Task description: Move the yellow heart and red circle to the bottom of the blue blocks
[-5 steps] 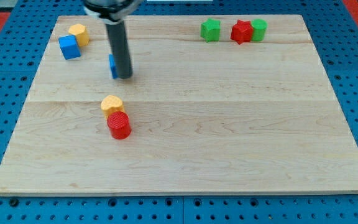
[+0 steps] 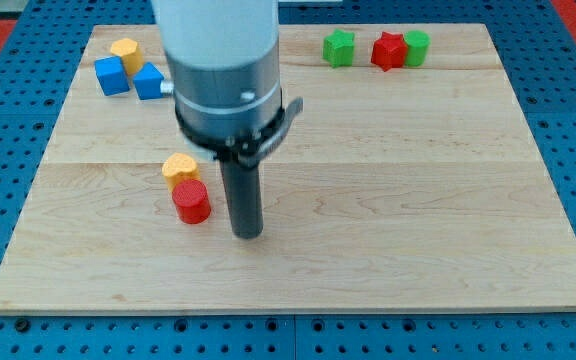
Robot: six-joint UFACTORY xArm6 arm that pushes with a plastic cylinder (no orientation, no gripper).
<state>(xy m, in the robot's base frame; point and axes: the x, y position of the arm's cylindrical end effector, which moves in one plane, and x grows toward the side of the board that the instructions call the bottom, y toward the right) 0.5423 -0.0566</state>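
The yellow heart (image 2: 180, 168) lies left of the board's middle, with the red circle (image 2: 192, 202) touching it just below. Two blue blocks sit at the upper left: a blue cube (image 2: 112, 76) and a smaller blue block (image 2: 149, 81) right beside it. My tip (image 2: 247, 235) rests on the wooden board (image 2: 418, 200), a short way to the right of the red circle and slightly below it, not touching it. The arm's grey body hides part of the board above the tip.
A yellow block (image 2: 125, 52) sits just above the blue cube. At the upper right stand a green block (image 2: 339, 47), a red star (image 2: 389, 50) and another green block (image 2: 417, 47) in a row. Blue pegboard surrounds the board.
My tip has moved from beside the smaller blue block down and right to beside the red circle. The smaller blue block now sits further up and left, next to the blue cube.
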